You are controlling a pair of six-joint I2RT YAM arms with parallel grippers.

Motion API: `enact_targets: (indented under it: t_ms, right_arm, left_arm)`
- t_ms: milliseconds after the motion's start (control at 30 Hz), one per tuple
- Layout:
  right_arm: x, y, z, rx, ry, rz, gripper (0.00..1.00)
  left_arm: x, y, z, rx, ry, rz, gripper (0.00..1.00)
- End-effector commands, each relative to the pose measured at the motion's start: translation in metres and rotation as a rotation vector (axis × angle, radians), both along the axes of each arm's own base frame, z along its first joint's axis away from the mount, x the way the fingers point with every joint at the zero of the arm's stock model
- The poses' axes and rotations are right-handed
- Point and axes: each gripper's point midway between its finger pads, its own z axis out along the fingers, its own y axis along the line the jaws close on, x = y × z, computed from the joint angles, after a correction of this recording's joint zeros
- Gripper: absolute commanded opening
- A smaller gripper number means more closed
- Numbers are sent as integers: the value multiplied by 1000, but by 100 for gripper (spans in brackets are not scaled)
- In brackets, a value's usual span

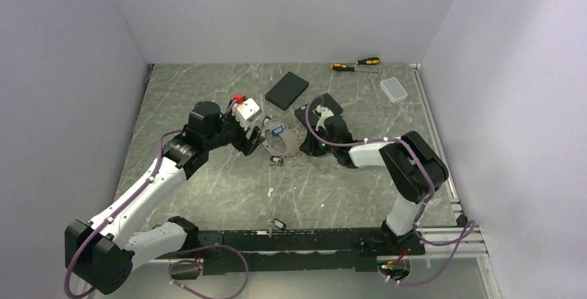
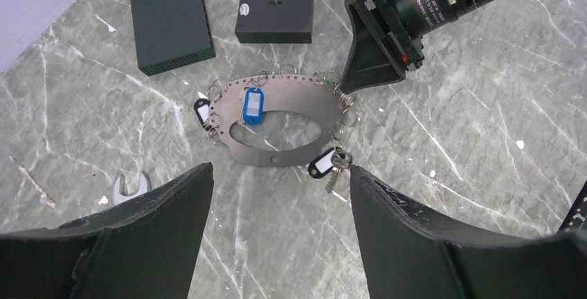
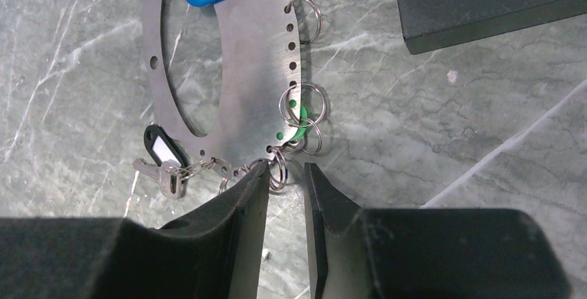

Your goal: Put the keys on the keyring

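Keyring (image 2: 291,95) lies flat on the green stone table (image 2: 484,140), just in front of two black boxes (image 2: 169,19). A blue tag (image 2: 253,105), a black tag (image 3: 160,148) with a silver key (image 3: 163,178), and little rings hang along its edge. The left gripper (image 2: 280,171) hovers near it, fingers wide apart. The right gripper (image 3: 285,171) sits at the rim (fingers nearly together, with a thin gap) by one small ring (image 3: 277,171).

Bright, even, diffuse light; shadows on the grey-green marbled stone tabletop (image 1: 221,188) soft; flat grey metal keyring (image 3: 249,70) gleams dully; wrist views sharp.
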Motion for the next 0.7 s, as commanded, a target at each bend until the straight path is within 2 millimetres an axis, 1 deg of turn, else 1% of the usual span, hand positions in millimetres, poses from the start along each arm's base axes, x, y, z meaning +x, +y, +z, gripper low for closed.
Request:
enact_targets:
  t_ms: [0, 133, 233, 367, 433, 467, 533, 667]
  right_arm:
    - [8, 7, 8, 37, -32, 9, 29]
    - [5, 13, 7, 58, -25, 42, 31]
    - [4, 14, 5, 62, -20, 52, 30]
    - [4, 14, 4, 62, -15, 51, 22]
    - [5, 14, 4, 61, -19, 51, 14]
    - [4, 15, 5, 60, -22, 54, 8]
    - [4, 15, 9, 60, -31, 61, 1]
    - [6, 15, 23, 58, -76, 80, 0]
  left_arm:
    - [2, -3, 8, -3, -35, -13, 77]
    - [2, -3, 7, 0, -33, -13, 77]
    - [3, -3, 7, 1, -34, -13, 77]
    - [3, -3, 7, 1, -32, -10, 77]
    - [3, -3, 7, 1, -33, -11, 77]
    - [3, -3, 7, 0, -32, -12, 77]
    - [3, -3, 7, 0, -32, -13, 77]
    - [2, -3, 7, 1, -35, -15, 76]
